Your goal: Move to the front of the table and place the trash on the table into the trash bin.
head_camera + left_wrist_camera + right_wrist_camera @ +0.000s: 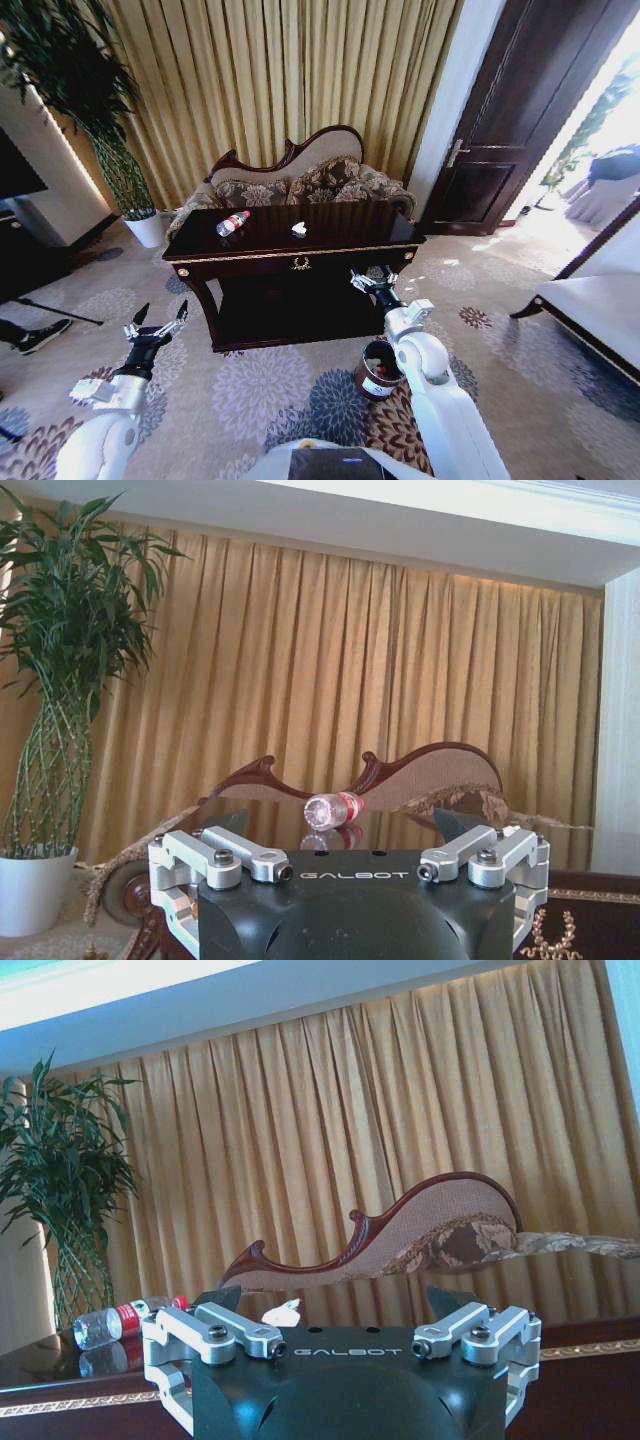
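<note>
Both grippers, left [157, 322] and right [371, 281], are being held spread before the table [300, 262]. A bottle [232, 223] and white scrap [299, 229] are being left lying on top, the trash bin [377, 369] standing below.

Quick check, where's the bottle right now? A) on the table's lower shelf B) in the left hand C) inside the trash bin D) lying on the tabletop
D: the bottle lies on its side on the table, toward its left end, with both hands open and empty in front of the table.
</note>
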Controlling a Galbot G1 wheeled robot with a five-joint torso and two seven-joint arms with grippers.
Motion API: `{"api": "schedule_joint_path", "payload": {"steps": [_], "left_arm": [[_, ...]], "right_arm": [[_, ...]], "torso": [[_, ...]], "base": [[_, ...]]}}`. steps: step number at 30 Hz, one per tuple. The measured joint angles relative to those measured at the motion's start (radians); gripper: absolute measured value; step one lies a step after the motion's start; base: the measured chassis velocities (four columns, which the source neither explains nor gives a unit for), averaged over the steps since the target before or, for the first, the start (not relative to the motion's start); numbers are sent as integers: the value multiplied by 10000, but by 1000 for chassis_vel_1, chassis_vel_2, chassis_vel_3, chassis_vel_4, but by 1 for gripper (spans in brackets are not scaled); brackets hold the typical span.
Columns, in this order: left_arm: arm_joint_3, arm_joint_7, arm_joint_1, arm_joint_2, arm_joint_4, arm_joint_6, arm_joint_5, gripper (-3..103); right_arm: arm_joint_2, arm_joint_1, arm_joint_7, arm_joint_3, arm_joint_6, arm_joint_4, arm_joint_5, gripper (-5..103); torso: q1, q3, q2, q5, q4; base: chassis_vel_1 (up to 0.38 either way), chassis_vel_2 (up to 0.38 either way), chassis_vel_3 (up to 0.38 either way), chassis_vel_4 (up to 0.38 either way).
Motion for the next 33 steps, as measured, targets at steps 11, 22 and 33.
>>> {"api": "schedule_joint_path", "payload": {"steps": [11, 22, 33], "left_arm": [[42, 37, -4, -99, 8, 6, 114, 100], [33, 75, 57, -119, 4, -3, 124, 100], [-39, -66, 111, -45, -183, 232, 176, 100]], "right_arm": [[42, -110, -76, -132, 2, 65, -114, 100], [22, -187, -90, -88, -5, 164, -151, 100], [17, -99, -27, -161, -78, 226, -102, 100]], "torso": [[4, 4, -3, -1, 1], [5, 3, -3, 0, 0], [3, 2, -2, 0, 1]], "base": [[-147, 148, 149, -143], [-136, 142, 144, -147], [-56, 42, 40, -54]]}}
